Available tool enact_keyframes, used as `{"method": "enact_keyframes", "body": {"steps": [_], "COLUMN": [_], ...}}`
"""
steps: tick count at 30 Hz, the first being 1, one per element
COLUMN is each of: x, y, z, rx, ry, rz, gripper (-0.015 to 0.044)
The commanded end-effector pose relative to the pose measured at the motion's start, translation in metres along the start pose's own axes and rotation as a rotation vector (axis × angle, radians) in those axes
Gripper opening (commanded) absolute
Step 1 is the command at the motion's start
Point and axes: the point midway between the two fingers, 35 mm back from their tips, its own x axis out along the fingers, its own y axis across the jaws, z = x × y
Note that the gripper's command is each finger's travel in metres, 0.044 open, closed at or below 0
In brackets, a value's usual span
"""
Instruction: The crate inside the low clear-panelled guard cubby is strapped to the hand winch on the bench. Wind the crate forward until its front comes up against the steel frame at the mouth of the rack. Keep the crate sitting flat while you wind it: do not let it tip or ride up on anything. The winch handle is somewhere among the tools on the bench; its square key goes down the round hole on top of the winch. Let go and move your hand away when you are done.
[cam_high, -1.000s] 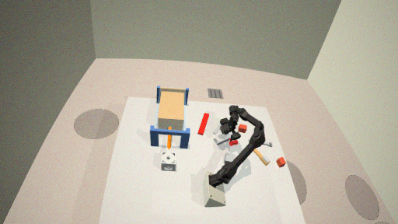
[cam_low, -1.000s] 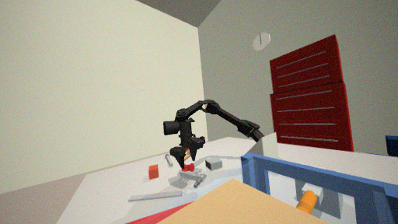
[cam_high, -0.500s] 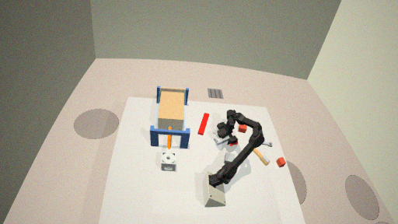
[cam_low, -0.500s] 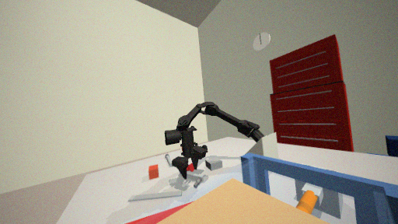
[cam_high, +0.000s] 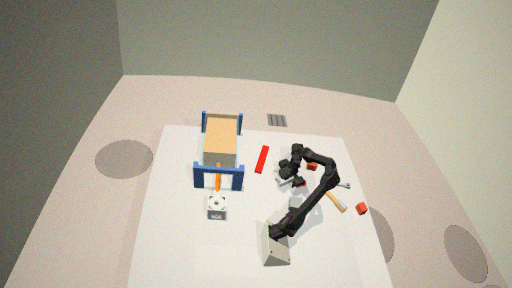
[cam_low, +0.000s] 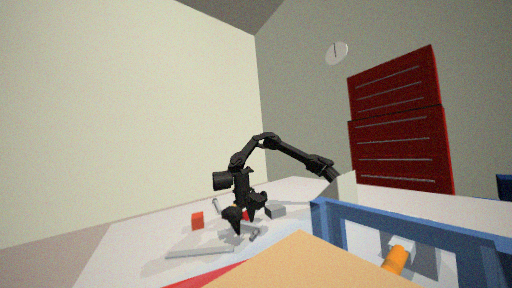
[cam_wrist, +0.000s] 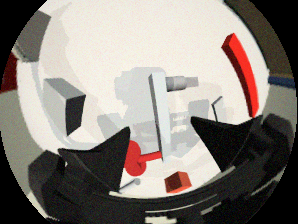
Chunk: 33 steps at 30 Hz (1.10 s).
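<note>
the gripper (cam_low: 243, 218) hangs spread wide, grasping nothing, above a red-knobbed grey tool (cam_wrist: 152, 137). its fingers hide part of that tool, whose shape stays blurred.
</note>
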Motion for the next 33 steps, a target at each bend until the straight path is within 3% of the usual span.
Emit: {"method": "enact_keyframes", "body": {"steps": [1, 33], "x": [-0.0010, -0.0010], "y": [-0.0003, -0.0003], "z": [0.0000, 0.0000], "rx": [0.000, 0.000], "ry": [0.000, 0.000], "rz": [-0.001, -0.001], "gripper": [0.0427, 0.0213]}}
